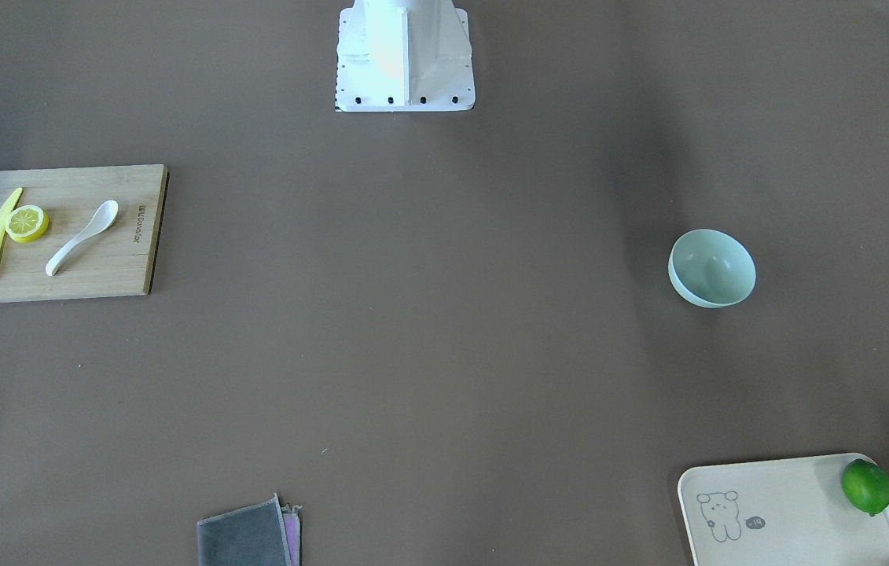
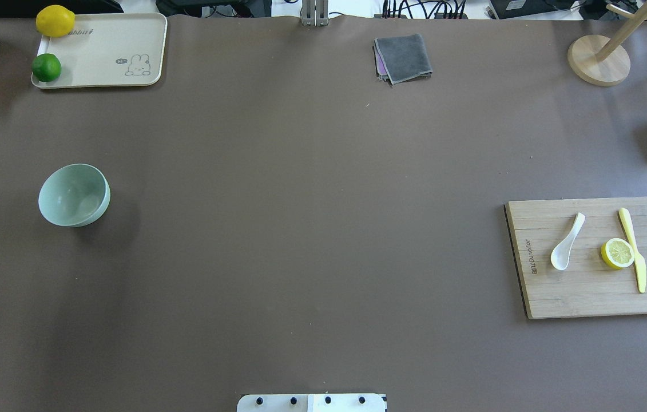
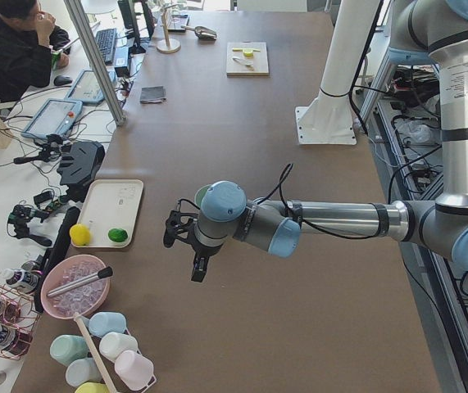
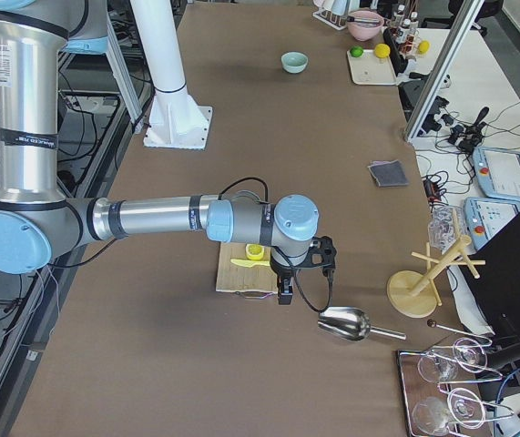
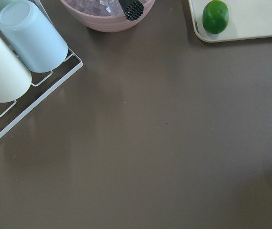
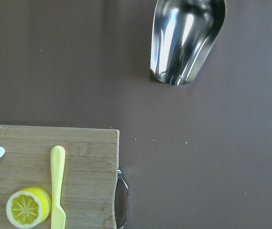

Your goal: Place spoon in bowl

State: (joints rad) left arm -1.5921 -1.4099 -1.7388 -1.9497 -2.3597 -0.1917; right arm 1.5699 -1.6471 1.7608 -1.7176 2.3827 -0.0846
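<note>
Nothing's grabbed yet: spoon (image 2: pixel 566 242) sits on the cutting board (image 2: pixel 586 297) by the robot's right table edge, bowl (image 2: pixel 74 194) near the left edge (well apart), both grippers are open, so step 1 is reaching for the handle.

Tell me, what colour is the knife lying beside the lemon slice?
The knife is plain yellow, shown best in the overhead exterior view.

White spoon (image 2: pixel 566 242), mint-green bowl (image 2: pixel 74 194), cream tray (image 2: pixel 107 51) with perhaps a rabbit drawing.
</note>
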